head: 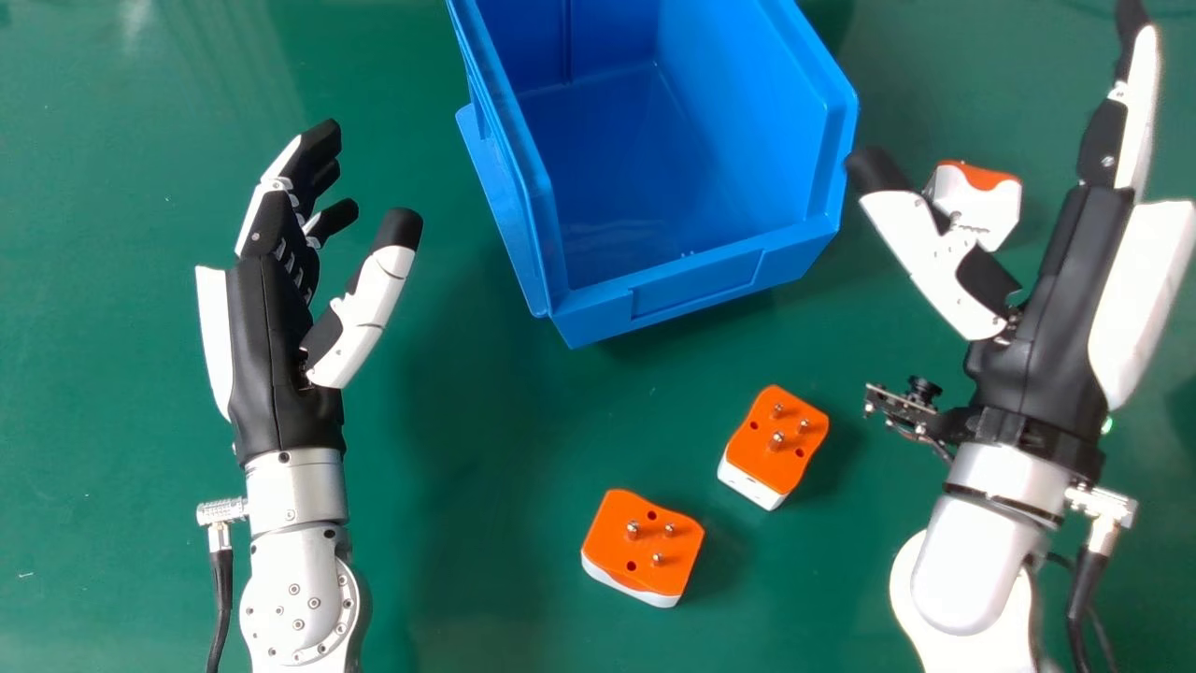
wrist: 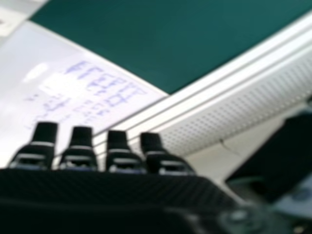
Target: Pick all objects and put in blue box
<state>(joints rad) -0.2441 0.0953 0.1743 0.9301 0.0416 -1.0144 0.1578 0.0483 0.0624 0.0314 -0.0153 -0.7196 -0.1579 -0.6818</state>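
I judge that picking is the present step: the left robot hand (head: 271, 383) and the right robot hand (head: 1042, 374) are spread, one plug adapter (head: 761, 456) and second adapter (head: 654, 579) lie before the blue box (head: 691, 290), third adapter (head: 995, 201) beside it, so the right one should next lower and grip.

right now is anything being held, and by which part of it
Nothing is held; the left robot hand and right robot hand are both open and empty over the glossy green table.

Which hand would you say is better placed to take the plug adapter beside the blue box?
Probably the right hand: it is open and close to that adapter, while the left hand, also open, is across the blue box.
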